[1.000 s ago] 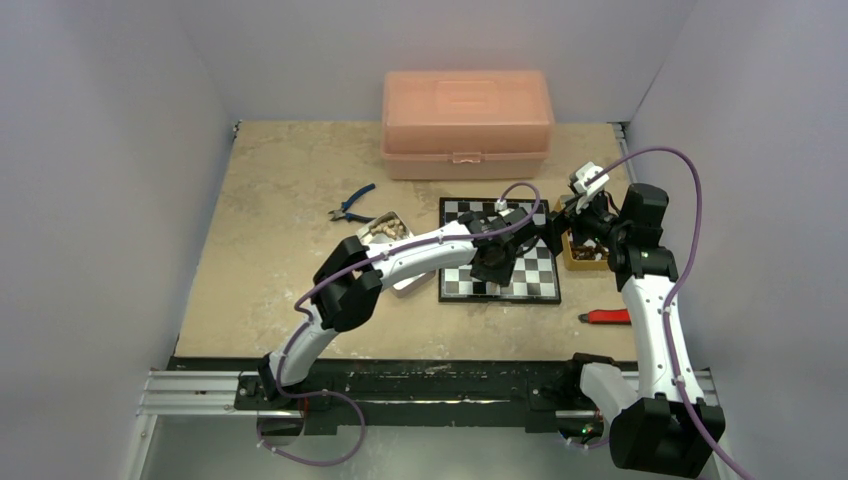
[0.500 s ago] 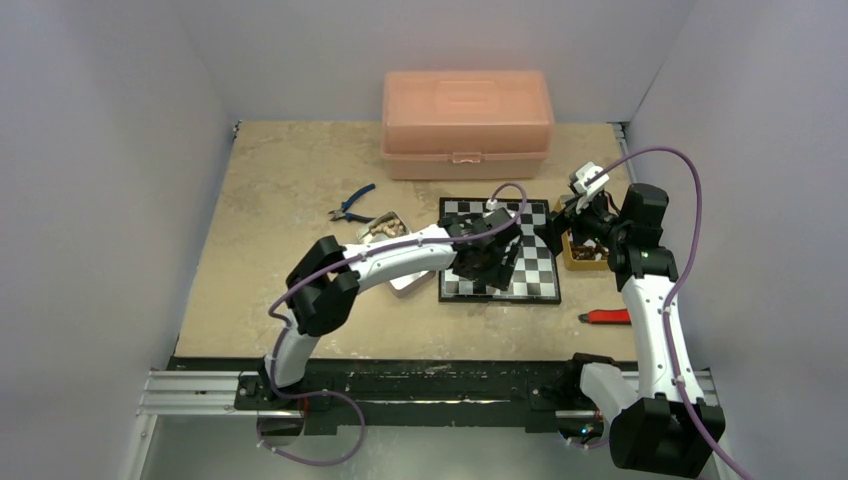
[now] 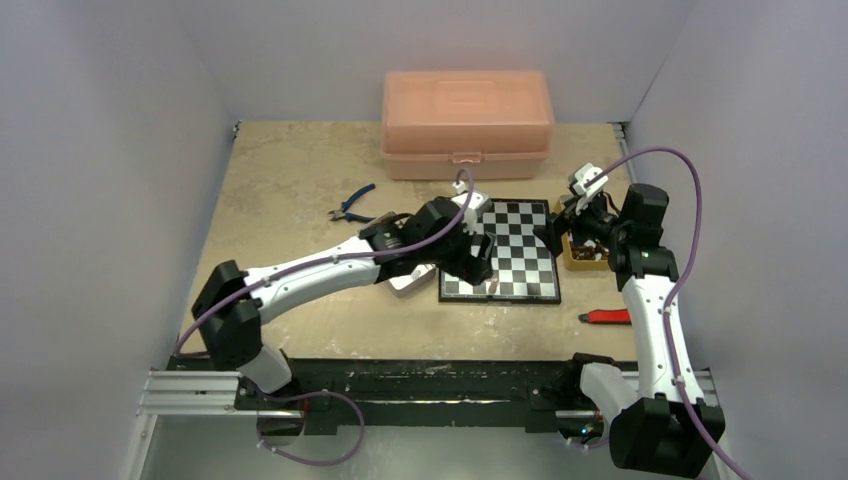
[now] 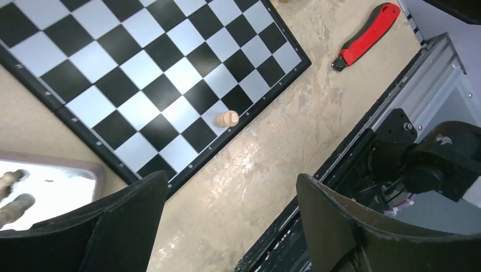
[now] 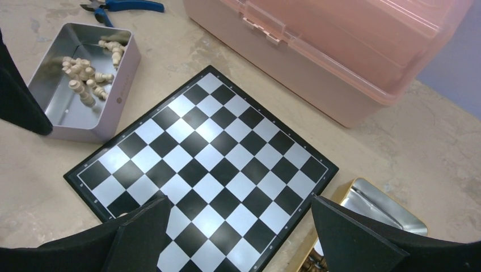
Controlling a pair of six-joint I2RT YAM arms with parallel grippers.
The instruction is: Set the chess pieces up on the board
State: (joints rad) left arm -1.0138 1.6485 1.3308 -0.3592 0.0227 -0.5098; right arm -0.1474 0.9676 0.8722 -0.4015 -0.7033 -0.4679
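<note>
The board [image 3: 520, 250] lies right of centre; it also shows in the left wrist view [image 4: 142, 68] and the right wrist view [image 5: 210, 164]. One tan chess piece [image 4: 227, 118] sits on a square in the board's near edge row. More tan pieces [image 5: 85, 73] lie in a silver tin [image 5: 116, 85]. My left gripper [image 3: 478, 262] hovers over the board's near left corner, open and empty [image 4: 231, 178]. My right gripper [image 3: 553, 232] is at the board's right edge, open and empty [image 5: 239, 201].
A pink plastic box [image 3: 466, 122] stands behind the board. A gold tin [image 5: 368, 209] with dark pieces sits right of the board. Blue pliers [image 3: 352, 204] lie behind the silver tin [image 3: 385, 228]. A red-handled tool [image 3: 608, 317] lies near the front right.
My left arm has swung back and to the left, from over the board's middle to its left edge. The right arm has not moved.
</note>
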